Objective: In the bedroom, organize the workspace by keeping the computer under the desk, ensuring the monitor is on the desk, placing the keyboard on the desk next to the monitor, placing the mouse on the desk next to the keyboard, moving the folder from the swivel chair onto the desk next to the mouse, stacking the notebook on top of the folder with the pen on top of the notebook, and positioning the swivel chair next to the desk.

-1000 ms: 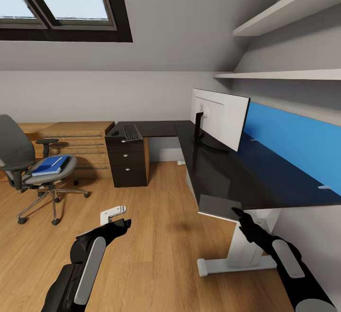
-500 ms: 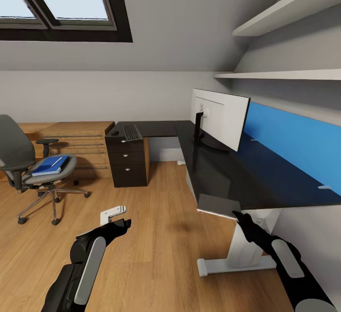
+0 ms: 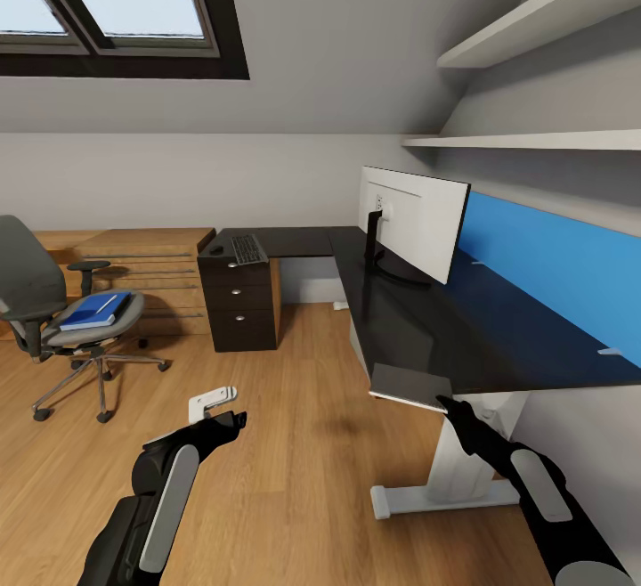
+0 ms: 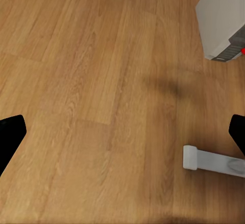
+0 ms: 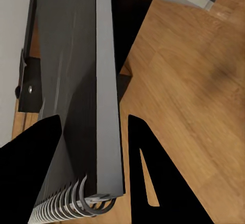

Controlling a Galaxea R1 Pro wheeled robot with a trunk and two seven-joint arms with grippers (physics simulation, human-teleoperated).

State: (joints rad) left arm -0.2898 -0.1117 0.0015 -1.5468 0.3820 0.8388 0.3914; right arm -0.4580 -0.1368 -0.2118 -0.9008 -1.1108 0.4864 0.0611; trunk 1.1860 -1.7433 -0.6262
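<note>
notebook (image 3: 411, 385) sits on the desk (image 3: 418, 328) at its near corner, overhanging the edge. left of the desk: swivel chair (image 3: 53, 314) carrying the folder (image 3: 96, 310); left gripper (image 3: 233, 419) released, spread above bare floor. keyboard (image 3: 248, 249) on the desk's far wing, monitor (image 3: 411, 222) mid-desk. right gripper (image 5: 94, 132) straddles the notebook edge, clamp state can't tell.

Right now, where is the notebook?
In the head view the notebook is at the near corner of the desk, on the robot's right, jutting over the edge. The right gripper is at its near edge.
</note>
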